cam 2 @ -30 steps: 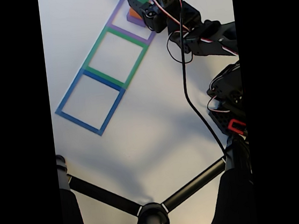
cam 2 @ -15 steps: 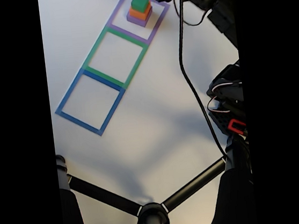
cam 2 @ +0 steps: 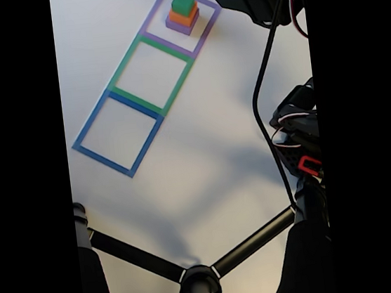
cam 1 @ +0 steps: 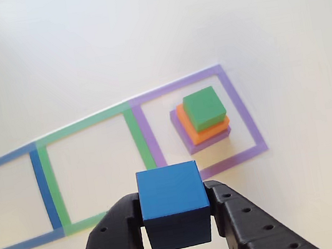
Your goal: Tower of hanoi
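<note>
The end effector (cam 1: 175, 214) holds the small blue cube (cam 1: 172, 199) clamped between its fingers, lifted clear of the tabletop (cam 1: 139, 34). In the other view, the remaining green-orange-purple stack (cam 1: 201, 119) sits beyond it to the right inside the purple tape square (cam 1: 239, 106). The empty green tape square (cam 1: 47, 175) and blue tape square (cam 1: 41, 182) lie to the left, so the next placement likely calls for a leftward carry.

Bright, even light; soft shadows
</note>
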`<move>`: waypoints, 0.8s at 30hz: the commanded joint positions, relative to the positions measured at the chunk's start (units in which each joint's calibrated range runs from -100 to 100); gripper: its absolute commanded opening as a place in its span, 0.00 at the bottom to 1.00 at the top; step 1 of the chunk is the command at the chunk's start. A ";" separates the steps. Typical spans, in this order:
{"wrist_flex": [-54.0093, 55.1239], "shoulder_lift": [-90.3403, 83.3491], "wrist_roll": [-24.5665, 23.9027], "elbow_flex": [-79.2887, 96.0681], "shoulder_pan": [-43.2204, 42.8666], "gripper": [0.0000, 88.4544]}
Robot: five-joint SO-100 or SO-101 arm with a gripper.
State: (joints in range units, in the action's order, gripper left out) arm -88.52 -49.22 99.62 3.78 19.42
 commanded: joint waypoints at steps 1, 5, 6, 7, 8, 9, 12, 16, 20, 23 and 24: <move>0.58 -0.14 0.38 0.99 -3.68 0.03; 5.19 0.34 0.38 9.35 -5.58 0.03; 7.78 0.18 0.38 13.35 -5.96 0.03; 11.02 -0.14 0.38 17.43 -6.27 0.03; 14.90 -0.54 0.38 22.16 -6.42 0.03; 18.71 -0.86 0.38 26.34 -6.57 0.03; 32.55 -1.02 0.38 39.61 -7.56 0.03; 53.83 -0.22 0.38 54.87 -9.24 0.03; 75.45 4.67 0.38 64.96 -12.29 0.03; 92.20 11.48 0.38 69.50 -14.12 0.03; 96.17 13.41 0.38 70.41 -14.66 0.03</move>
State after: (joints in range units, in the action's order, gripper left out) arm -12.28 -41.24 99.62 71.63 6.84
